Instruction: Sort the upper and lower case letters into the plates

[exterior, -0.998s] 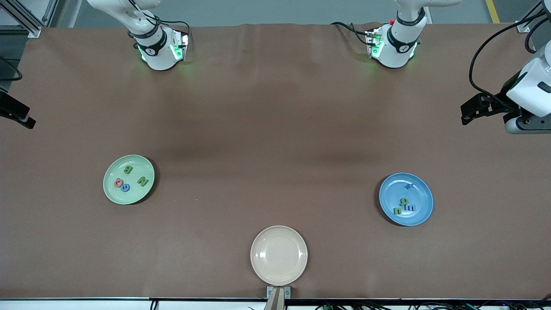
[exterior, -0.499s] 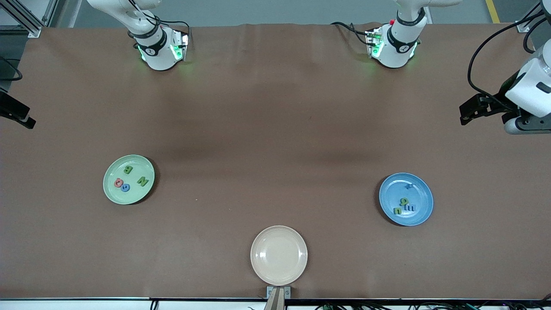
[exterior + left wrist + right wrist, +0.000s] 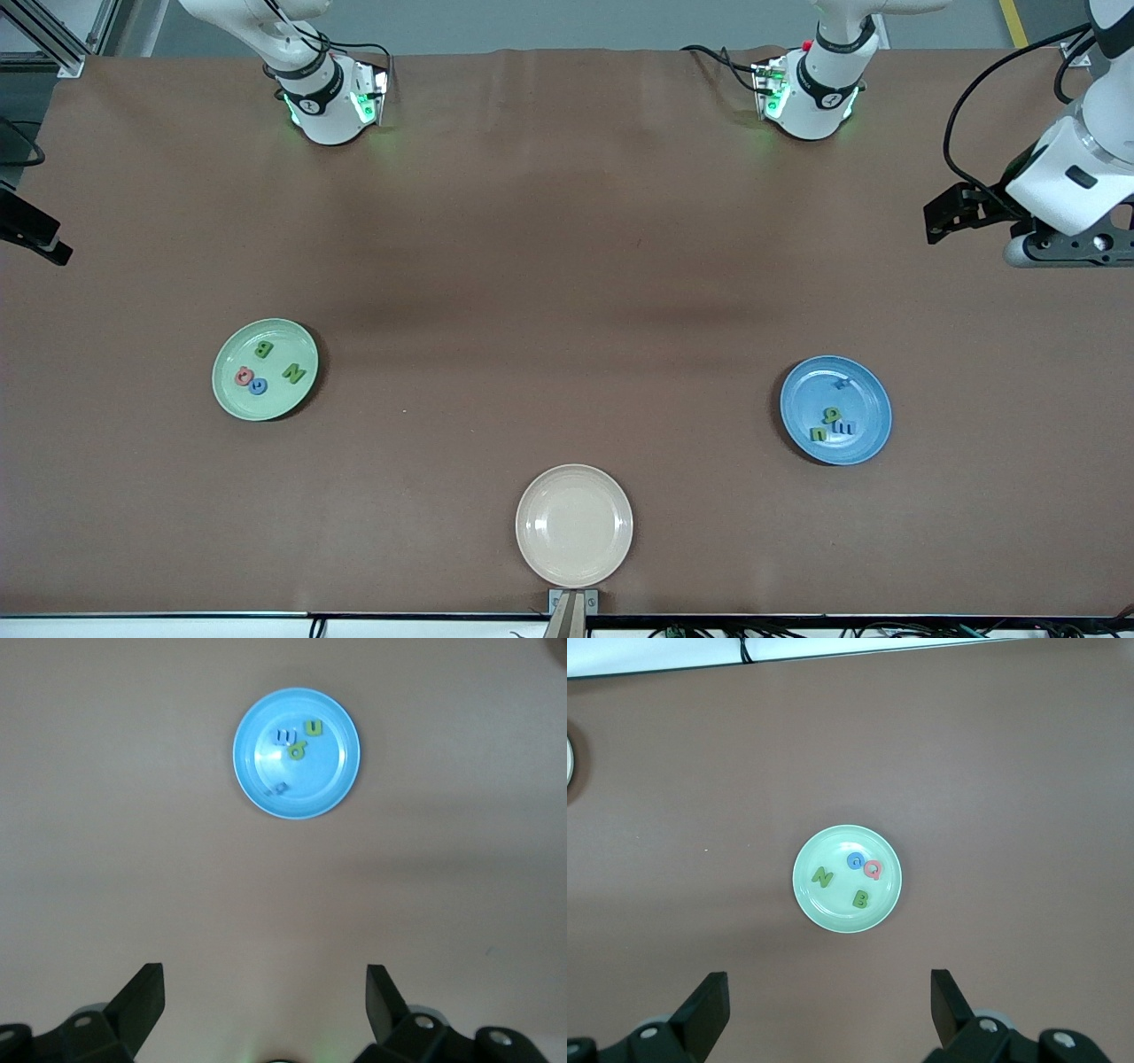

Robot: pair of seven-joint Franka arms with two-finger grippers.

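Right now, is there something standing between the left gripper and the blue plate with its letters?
Nothing visible does. The left gripper is open, and only bare table shows between it and the blue plate, which holds four small letters.

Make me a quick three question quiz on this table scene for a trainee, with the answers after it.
1. True or false: the beige plate holds a letter.
2. How many letters lie in the pale green plate? A two, B four, C six.
3. Fill in: the left gripper and right gripper both stand ____ and hold nothing.

Key: 1 false, the beige plate holds nothing. 2 B: green N, green B, a blue letter and a red letter. 3 open.
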